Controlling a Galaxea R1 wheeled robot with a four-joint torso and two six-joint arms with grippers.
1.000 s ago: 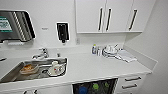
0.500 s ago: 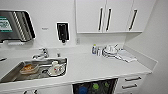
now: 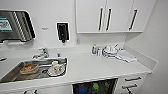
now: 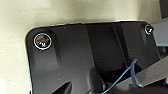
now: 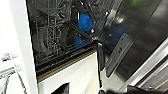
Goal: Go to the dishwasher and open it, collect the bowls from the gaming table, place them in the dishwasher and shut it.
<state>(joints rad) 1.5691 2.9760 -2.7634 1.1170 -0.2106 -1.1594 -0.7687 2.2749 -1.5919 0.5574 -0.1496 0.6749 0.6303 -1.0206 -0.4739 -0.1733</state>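
Pincer view: open dishwasher (image 5: 75, 37), sink (image 3: 32, 71) nearby.

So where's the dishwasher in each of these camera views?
Head view: the dishwasher is the dark open cavity under the counter, right of the sink.
Left wrist view: not in it.
Right wrist view: its racks and door are seen from close by.
Shared landmark: the blue round item inside.
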